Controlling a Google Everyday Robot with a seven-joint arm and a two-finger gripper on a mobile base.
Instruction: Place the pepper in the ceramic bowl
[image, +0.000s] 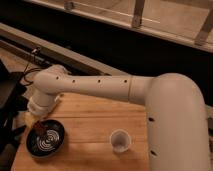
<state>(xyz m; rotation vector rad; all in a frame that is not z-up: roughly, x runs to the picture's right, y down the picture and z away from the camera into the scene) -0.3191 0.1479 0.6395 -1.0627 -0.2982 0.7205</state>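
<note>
A dark ceramic bowl (46, 139) with pale concentric rings inside stands on the wooden table (95, 125) at the front left. My white arm reaches from the right across the table to the left. Its gripper (37, 124) hangs just over the bowl's back-left rim. A small reddish-brown thing, the pepper (39, 130), shows right at the gripper's lower end, over the inside of the bowl by that rim. I cannot tell whether it is held or resting in the bowl.
A white cup (119, 140) stands upright on the table to the right of the bowl. Dark cables and equipment (12, 92) lie off the table's left edge. A dark ledge and railing (115, 45) run behind the table.
</note>
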